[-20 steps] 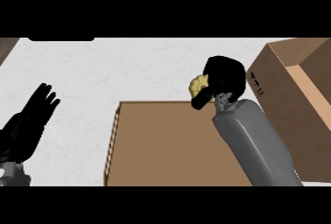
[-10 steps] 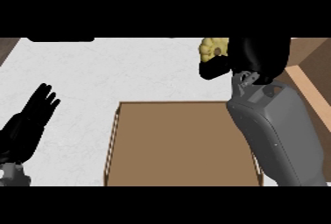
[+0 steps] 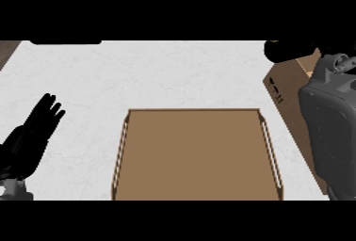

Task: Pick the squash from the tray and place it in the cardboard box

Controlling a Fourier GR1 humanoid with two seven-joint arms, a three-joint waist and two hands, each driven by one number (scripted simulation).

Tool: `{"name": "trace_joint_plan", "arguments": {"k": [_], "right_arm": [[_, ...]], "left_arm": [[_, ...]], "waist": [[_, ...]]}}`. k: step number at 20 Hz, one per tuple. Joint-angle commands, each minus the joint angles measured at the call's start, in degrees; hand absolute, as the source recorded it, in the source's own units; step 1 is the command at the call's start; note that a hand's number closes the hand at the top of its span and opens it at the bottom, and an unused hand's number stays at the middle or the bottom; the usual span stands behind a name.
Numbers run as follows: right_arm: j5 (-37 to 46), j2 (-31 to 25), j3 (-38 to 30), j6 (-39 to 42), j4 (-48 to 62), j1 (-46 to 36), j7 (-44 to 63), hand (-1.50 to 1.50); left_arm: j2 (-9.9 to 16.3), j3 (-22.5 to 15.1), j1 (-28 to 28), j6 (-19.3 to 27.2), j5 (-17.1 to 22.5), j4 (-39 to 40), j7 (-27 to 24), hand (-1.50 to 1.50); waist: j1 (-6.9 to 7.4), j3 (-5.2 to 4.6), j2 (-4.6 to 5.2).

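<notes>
My right hand at one o'clock over the cardboard box, grip unreadable, squash hidden, presumably still in that hand; tray bare; left hand resting open at eight o'clock; squash likely firm, smooth, best wrapped round its middle.

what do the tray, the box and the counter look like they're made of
Tray: looks like wood or fibreboard, a flat matte brown with thin paler raised rims. Box: cardboard, going by its dull tan wall and dark printed marks. Counter: probably stone or laminate, pale grey with faint veining.
</notes>
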Motion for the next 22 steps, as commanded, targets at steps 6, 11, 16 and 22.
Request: {"name": "trace_joint_plan", "arguments": {"k": [6, 11, 16, 22], "right_arm": [[-1.9, -7.6, -7.5, 2.6, 1.1, 4.4, -5.9, 1.5], [-1.4, -7.7, -8.8, -7.8, 6.3, 10.5, -11.8, 1.5], [-3.9, -8.7, -11.9, -13.4, 10.9, 14.4, -17.6, 1.5], [-10.9, -5.9, -16.1, -11.2, 14.7, 19.6, -19.0, 1.5]], "left_arm": [[0.1, 0.9, -3.0, 0.1, 0.8, -1.8, 4.2, 0.0], [0.3, 1.4, -0.6, -1.6, 0.2, -2.6, 2.7, 0.0], [-1.1, 1.3, -2.9, -2.7, -1.2, 3.4, -1.1, 0.0], [-1.8, 0.0, -3.1, 0.4, -2.7, -2.0, 3.3, 0.0]], "waist": [[0.36, 0.03, 0.19], [0.75, 0.04, 0.27], [0.52, 0.03, 0.34], [0.2, 0.08, 0.29]]}}
